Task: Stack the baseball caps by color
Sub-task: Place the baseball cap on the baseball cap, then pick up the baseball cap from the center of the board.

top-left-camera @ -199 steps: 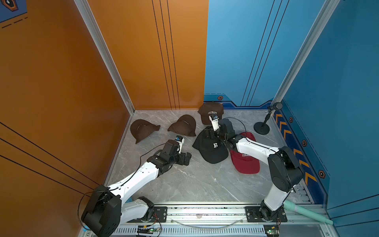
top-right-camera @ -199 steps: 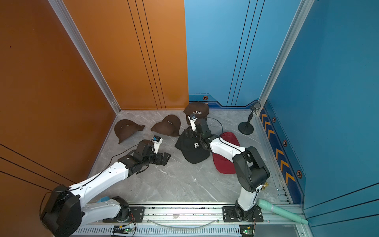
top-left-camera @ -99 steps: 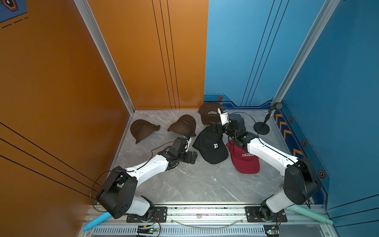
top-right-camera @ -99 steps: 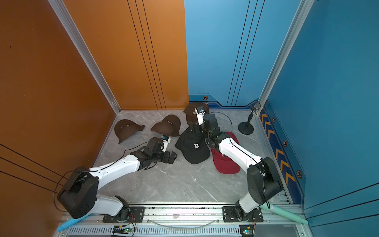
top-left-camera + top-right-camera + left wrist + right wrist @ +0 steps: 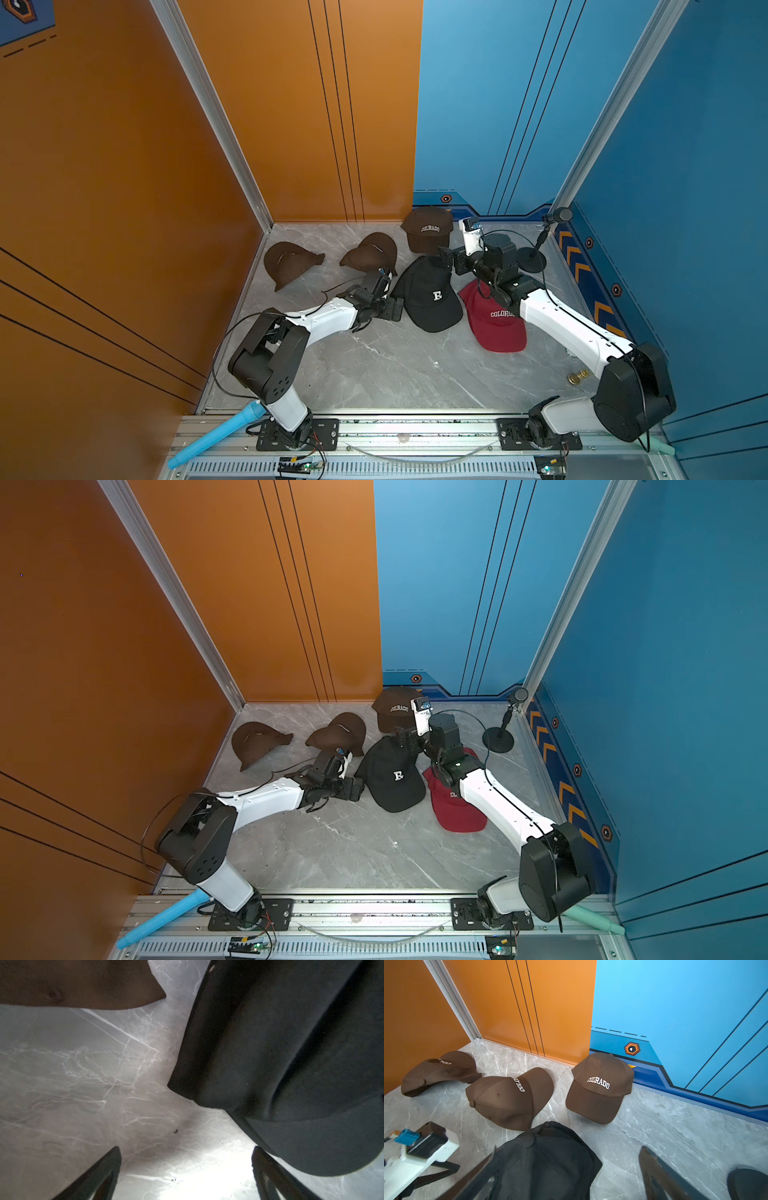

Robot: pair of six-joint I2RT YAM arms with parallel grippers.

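Observation:
Three dark brown baseball caps lie along the back: one at the left (image 5: pixel 291 262), one in the middle (image 5: pixel 372 253), and a "COLORADO" one (image 5: pixel 428 230) by the wall. A black cap with a white "R" (image 5: pixel 432 297) lies at the centre, with a red cap (image 5: pixel 496 322) beside it, partly under my right arm. My left gripper (image 5: pixel 392 309) is open, low beside the black cap's left edge; in the left wrist view its fingers (image 5: pixel 116 1155) frame bare floor next to the black cap (image 5: pixel 280 1053). My right gripper (image 5: pixel 449 259) is open over the black cap's back part (image 5: pixel 550 1163).
A black microphone stand (image 5: pixel 534 259) stands at the back right, its base (image 5: pixel 747 1182) near my right gripper. A small brass piece (image 5: pixel 577 376) lies by the right wall. Orange and blue walls close in three sides. The arms' rail (image 5: pixel 415 432) runs along the front.
My left gripper has slid right, up to the black cap's edge. My right gripper has drawn back a little toward the rear, still over the black cap. No cap has moved.

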